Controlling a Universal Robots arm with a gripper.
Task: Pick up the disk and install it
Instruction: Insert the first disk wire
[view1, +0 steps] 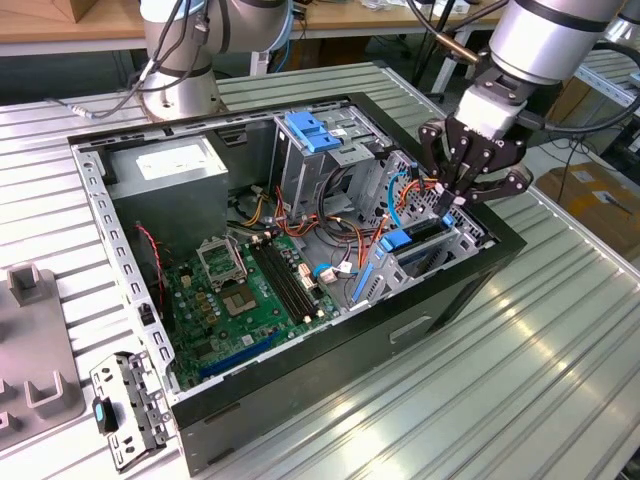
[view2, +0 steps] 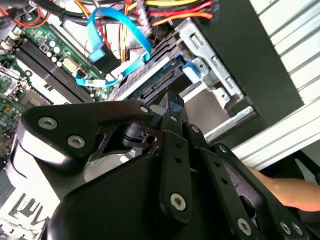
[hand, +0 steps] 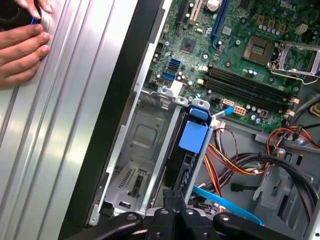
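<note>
The disk (view1: 418, 234) stands on edge inside the silver drive cage (view1: 455, 250) at the exterior view's right end of the open computer case. In the first wrist view the disk (hand: 184, 167) shows a dark side and a blue plastic end tab. My gripper (view1: 450, 205) hangs straight over it with its fingers drawn together. In the first wrist view the gripper (hand: 172, 196) has its tips at the disk's near end. In the second wrist view the gripper (view2: 172, 106) has a bit of blue rail right at its tips, above the disk (view2: 145, 80).
Orange, yellow and blue cables (view1: 390, 200) crowd beside the cage. The green motherboard (view1: 250, 290), a grey power supply box (view1: 170, 165) and an upper cage with a blue clip (view1: 310, 130) lie in the case. A person's hand (hand: 20, 47) rests on the ribbed table.
</note>
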